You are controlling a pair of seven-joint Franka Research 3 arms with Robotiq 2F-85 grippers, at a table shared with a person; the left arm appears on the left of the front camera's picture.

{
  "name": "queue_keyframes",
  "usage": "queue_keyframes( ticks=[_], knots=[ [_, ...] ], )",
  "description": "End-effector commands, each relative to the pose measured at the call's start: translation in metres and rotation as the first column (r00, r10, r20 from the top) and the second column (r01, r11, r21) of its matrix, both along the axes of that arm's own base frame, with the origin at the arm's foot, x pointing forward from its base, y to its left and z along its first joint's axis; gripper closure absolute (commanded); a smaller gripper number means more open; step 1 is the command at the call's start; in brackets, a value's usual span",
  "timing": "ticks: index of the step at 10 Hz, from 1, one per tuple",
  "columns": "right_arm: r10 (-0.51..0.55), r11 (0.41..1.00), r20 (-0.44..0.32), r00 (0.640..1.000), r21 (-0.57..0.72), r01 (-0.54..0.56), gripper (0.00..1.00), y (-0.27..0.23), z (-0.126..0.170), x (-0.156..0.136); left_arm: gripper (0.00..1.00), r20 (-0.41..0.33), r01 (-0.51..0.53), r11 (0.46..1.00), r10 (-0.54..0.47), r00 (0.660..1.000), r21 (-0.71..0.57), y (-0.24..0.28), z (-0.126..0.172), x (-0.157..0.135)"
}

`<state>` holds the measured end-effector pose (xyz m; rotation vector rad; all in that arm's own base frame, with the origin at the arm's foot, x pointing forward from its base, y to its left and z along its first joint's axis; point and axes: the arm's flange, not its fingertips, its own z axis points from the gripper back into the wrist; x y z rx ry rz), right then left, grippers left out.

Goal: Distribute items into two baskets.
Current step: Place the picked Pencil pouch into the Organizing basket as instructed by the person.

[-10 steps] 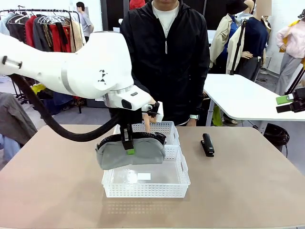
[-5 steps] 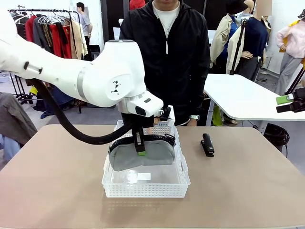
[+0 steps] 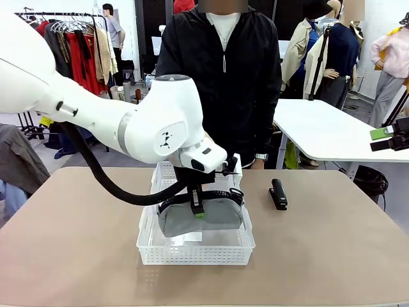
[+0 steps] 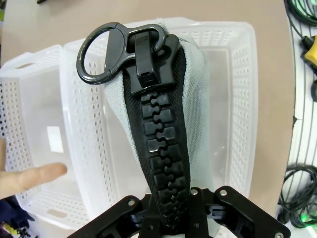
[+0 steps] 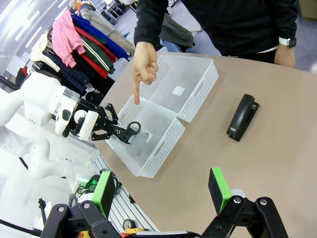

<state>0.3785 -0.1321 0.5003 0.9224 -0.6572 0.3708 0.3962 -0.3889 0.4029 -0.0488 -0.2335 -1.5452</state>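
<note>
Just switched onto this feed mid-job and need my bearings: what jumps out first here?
The left pincer is shut on the top of the grey bag, which hangs over the near basket in the middle of the table. Across it, a person's hand points a finger down at that basket. The black stapler lies untouched to the right.

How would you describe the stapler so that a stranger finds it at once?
On the brown table, two white baskets stand in the middle. To the robot's right of them, on bare tabletop, lies the stapler: small, black, oblong, unlike the grey bag.
</note>
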Motion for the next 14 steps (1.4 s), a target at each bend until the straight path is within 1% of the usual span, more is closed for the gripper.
queue_keyframes(
  ticks=[1, 4, 8, 9, 10, 11, 14],
  knots=[
    [-0.001, 1.0, 0.003, 1.0, 0.012, 0.001, 0.0, 0.002, 0.002, -0.001, 1.0, 0.017, -0.003, 1.0, 0.003, 1.0, 0.018, -0.002, -0.011, 0.001],
    [-0.001, 1.0, 0.003, 1.0, 0.012, 0.001, 0.0, 0.002, 0.002, -0.001, 1.0, 0.018, -0.001, 0.999, 0.0, 1.0, 0.042, -0.005, -0.033, 0.003],
    [-0.001, 1.0, 0.003, 1.0, 0.012, 0.001, 0.0, 0.002, 0.002, -0.001, 1.0, 0.004, -0.001, 0.999, 0.001, 1.0, 0.043, -0.002, -0.046, 0.003],
    [-0.001, 1.0, 0.003, 1.0, 0.012, 0.001, 0.0, 0.002, 0.002, -0.001, 1.0, -0.011, -0.008, 0.999, 0.009, 1.0, 0.043, 0.0, -0.047, 0.004],
    [-0.001, 1.0, 0.003, 1.0, 0.012, 0.001, 0.0, 0.002, 0.002, -0.001, 0.93, -0.026, -0.01, 0.999, 0.011, 1.0, 0.05, 0.002, -0.046, 0.004],
    [-0.001, 1.0, 0.003, 1.0, 0.012, 0.001, 0.0, 0.002, 0.002, -0.001, 0.73, -0.024, 0.005, 0.999, -0.004, 1.0, 0.048, 0.004, -0.045, 0.004],
    [-0.001, 1.0, 0.003, 1.0, 0.012, 0.001, 0.0, 0.002, 0.002, -0.001, 0.14, -0.042, -0.012, 0.999, 0.014, 0.999, 0.041, 0.009, -0.04, 0.004]
  ],
)
